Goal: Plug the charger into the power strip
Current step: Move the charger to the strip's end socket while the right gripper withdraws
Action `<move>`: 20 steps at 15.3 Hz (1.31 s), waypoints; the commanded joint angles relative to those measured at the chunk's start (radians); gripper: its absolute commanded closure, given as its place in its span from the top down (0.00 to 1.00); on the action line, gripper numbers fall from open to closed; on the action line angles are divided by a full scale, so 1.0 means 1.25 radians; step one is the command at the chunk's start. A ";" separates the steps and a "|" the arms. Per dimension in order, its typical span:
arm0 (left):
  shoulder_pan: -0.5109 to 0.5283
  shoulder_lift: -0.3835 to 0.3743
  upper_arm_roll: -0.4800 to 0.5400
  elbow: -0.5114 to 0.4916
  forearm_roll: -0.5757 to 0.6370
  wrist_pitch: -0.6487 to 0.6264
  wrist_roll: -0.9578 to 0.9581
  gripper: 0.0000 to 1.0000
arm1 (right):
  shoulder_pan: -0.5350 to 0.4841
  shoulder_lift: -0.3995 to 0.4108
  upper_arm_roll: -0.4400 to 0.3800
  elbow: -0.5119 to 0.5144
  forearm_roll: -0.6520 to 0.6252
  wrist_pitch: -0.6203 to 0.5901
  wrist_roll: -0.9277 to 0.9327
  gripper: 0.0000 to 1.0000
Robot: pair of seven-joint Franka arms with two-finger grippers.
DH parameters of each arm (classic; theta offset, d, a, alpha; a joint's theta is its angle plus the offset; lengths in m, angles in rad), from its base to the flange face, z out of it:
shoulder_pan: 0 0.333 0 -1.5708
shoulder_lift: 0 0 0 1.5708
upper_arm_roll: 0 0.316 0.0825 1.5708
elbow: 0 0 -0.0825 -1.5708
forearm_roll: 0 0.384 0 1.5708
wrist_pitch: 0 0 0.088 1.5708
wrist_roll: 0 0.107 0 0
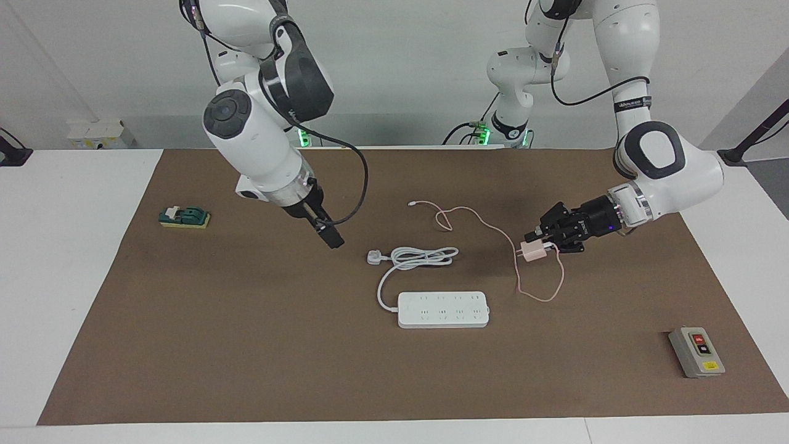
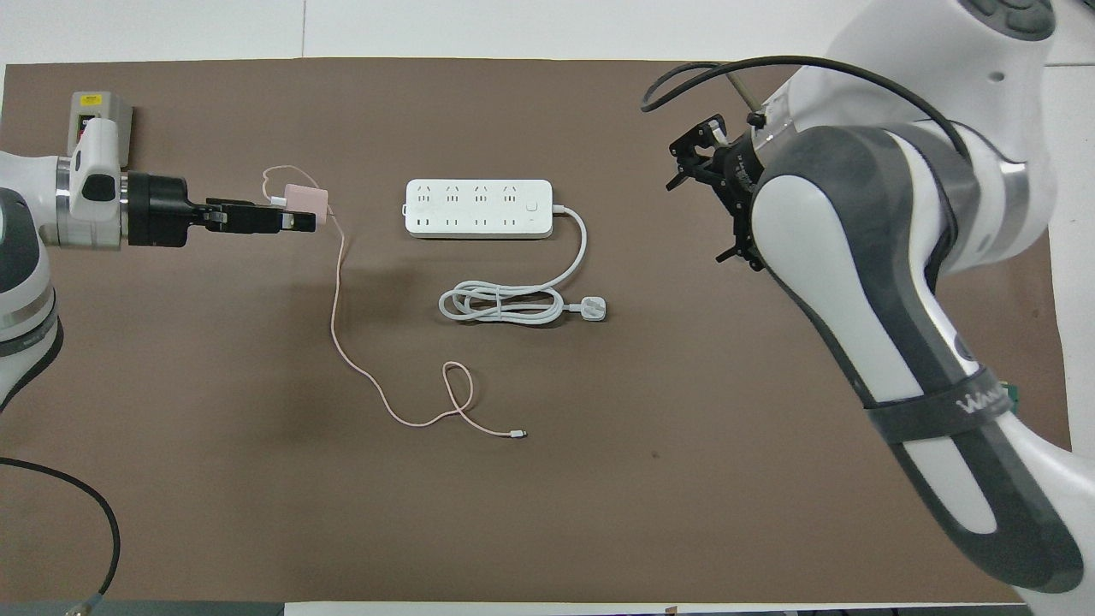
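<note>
One charger [image 1: 531,251] – a pale-pink cube – is pinched in the left pincer [image 1: 535,242], raised over the brown mat [image 1: 246,345] toward the left arm's end of the surface. Its one thin pink cable [image 2: 342,291] trails down to the mat and loops nearer to the robots. One power strip [image 1: 443,309] lies flat mid-mat, unplugged, its thick white cord [image 1: 419,257] coiled just nearer to the robots, ending in one white plug [image 1: 374,256]. The right pincer [image 1: 333,237] hangs spread and empty over the mat. Two other items sit apart – one grey button box [image 1: 696,352] and one green switch [image 1: 183,217].
</note>
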 commanded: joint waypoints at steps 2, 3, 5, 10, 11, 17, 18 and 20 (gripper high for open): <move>-0.057 0.075 -0.001 0.139 0.198 -0.006 0.016 0.00 | -0.063 -0.032 0.007 -0.002 -0.052 -0.044 -0.206 1.00; -0.068 0.087 -0.001 0.166 0.235 -0.006 0.048 0.00 | -0.076 -0.043 0.007 -0.002 -0.072 -0.049 -0.276 1.00; -0.092 0.102 0.000 0.193 0.316 0.004 0.099 0.00 | -0.094 -0.057 0.007 -0.002 -0.117 -0.054 -0.400 1.00; -0.141 0.118 -0.001 0.206 0.469 0.087 0.227 0.00 | -0.130 -0.090 0.007 -0.002 -0.187 -0.053 -0.676 1.00; -0.152 0.122 -0.001 0.206 0.484 0.111 0.237 0.00 | -0.136 -0.093 0.007 -0.003 -0.198 -0.051 -0.762 1.00; -0.235 0.173 -0.001 0.227 0.601 0.196 0.246 0.00 | -0.172 -0.160 0.007 -0.045 -0.207 -0.066 -0.900 1.00; -0.250 0.177 -0.002 0.227 0.636 0.213 0.253 0.00 | -0.176 -0.185 0.007 -0.070 -0.207 -0.073 -0.899 1.00; -0.272 0.178 -0.002 0.221 0.643 0.234 0.253 0.00 | -0.177 -0.245 0.004 -0.144 -0.208 -0.074 -0.901 1.00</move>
